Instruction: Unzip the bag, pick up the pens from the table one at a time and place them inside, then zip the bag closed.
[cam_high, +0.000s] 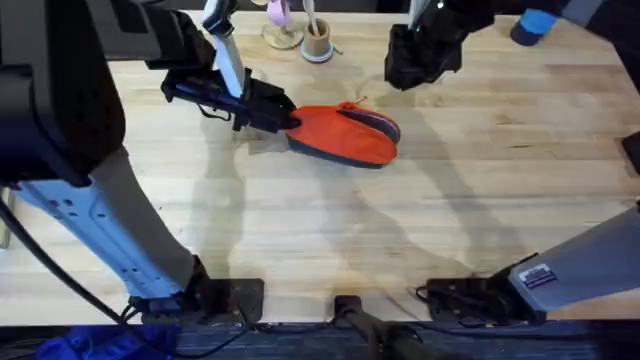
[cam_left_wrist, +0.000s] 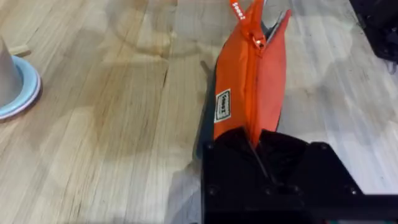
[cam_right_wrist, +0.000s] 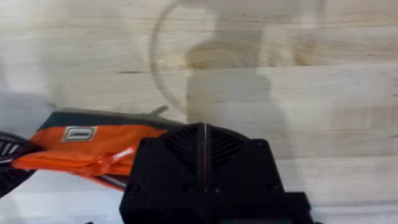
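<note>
Orange bag with navy base lying on pale wooden worktop, a little left of centre and toward the far side, long axis running left to right. Left tool clamped tight on the bag's left end, black fingers pinching the fabric there. In the left wrist view, bag stretching away from the left tool, zipper line running along its top, orange pull at the far end, that far end gaping slightly. Small white label on the bag's side. Right tool hanging above the worktop beyond the bag's right end, apart from it; in the right wrist view, right tool with fingers pressed together, nothing between them, bag just beside. Small round cup with pale sticks standing at the worktop's far edge.
</note>
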